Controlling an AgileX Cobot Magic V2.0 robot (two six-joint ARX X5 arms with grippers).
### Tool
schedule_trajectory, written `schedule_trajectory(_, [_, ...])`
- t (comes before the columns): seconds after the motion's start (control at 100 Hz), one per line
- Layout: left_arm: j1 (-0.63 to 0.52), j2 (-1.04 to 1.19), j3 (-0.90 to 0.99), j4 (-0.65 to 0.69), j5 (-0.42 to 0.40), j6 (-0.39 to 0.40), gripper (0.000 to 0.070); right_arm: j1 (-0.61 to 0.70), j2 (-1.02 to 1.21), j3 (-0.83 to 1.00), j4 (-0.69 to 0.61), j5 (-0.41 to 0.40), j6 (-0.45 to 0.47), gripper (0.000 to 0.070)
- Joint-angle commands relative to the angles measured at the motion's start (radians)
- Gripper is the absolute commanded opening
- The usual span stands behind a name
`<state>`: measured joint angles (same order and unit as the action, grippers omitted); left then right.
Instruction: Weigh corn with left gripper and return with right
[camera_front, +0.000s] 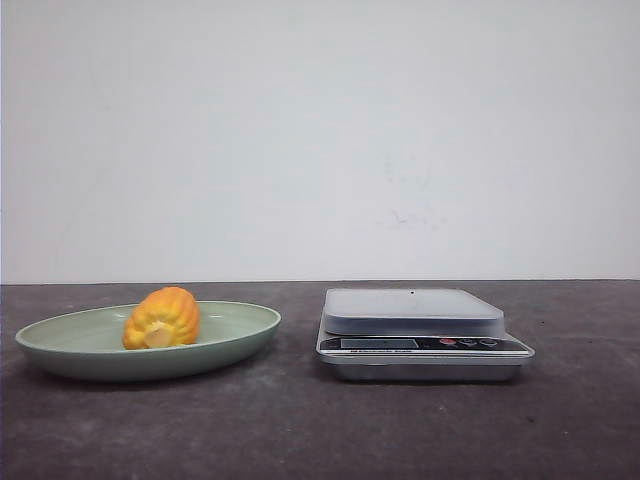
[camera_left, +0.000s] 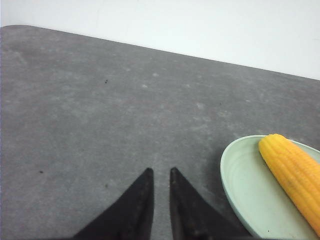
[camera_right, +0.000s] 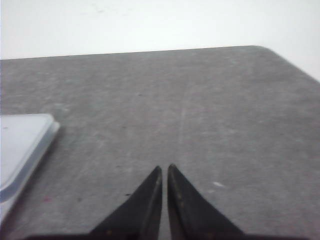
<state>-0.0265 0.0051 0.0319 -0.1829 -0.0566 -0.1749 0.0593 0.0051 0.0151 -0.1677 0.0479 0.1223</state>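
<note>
While both arms sit back, I see the left gripper (camera_left: 161, 172) with jaws nearly together, holding nothing, over bare grey table (camera_front: 300, 430); the right gripper (camera_right: 165, 169) has its jaws almost pressed together, also holding nothing. Farther out, the corn (camera_front: 162, 318) lies on its side in the green dish (camera_front: 240, 335), pale cut end toward me, its long axis running away. A scale (camera_front: 420, 330) sits beside the dish, untouched.
</note>
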Motion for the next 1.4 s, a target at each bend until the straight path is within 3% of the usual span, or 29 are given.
schedule_trajectory(0.0, [0.001,-0.002,-0.018,-0.004,-0.002,0.008,0.0018,0.004,-0.001,-0.005,-0.006,-0.008,0.023,0.0013])
schedule_trajectory(0.31, [0.001,-0.002,-0.018,-0.004,0.002,-0.044,0.0017,0.004,-0.001,-0.005,-0.002,-0.007,0.031,0.0011])
schedule_trajectory(0.47, [0.000,0.000,0.010,-0.009,0.003,-0.134,0.0013,0.004,0.002,0.065,-0.047,-0.032,0.149,0.0004])
schedule_trajectory(0.67, [0.000,0.096,0.217,-0.044,0.007,-0.304,0.0015,0.004,0.137,0.316,-0.097,-0.033,0.153,0.0004])
schedule_trajectory(0.79, [0.000,0.223,0.399,-0.058,0.031,-0.297,0.0014,0.004,0.255,0.492,-0.154,-0.079,0.146,0.0004])
schedule_trajectory(0.92, [0.000,0.336,0.578,-0.080,0.078,-0.196,0.0017,0.004,0.333,0.637,-0.226,-0.104,0.124,0.0009])
schedule_trajectory(0.98, [0.000,0.368,0.636,-0.096,0.093,-0.173,0.0075,0.004,0.354,0.682,-0.259,-0.104,0.119,0.0081])
schedule_trajectory(1.08, [0.000,0.396,0.700,-0.134,0.111,-0.174,0.0366,0.004,0.371,0.723,-0.291,-0.104,0.105,0.0350])
schedule_trajectory(1.12, [-0.002,0.402,0.715,-0.151,0.114,-0.173,0.0427,0.004,0.372,0.729,-0.294,-0.112,0.101,0.0416])
schedule_trajectory(1.2, [-0.009,0.411,0.736,-0.185,0.146,-0.174,0.0425,0.004,0.372,0.731,-0.298,-0.148,0.102,0.0431])
schedule_trajectory(1.27, [-0.022,0.426,0.756,-0.221,0.173,-0.174,0.0379,0.004,0.372,0.731,-0.309,-0.180,0.104,0.0430])
schedule_trajectory(1.39, [-0.061,0.481,0.774,-0.212,0.188,-0.174,0.0379,0.004,0.372,0.731,-0.328,-0.212,0.115,0.0430])
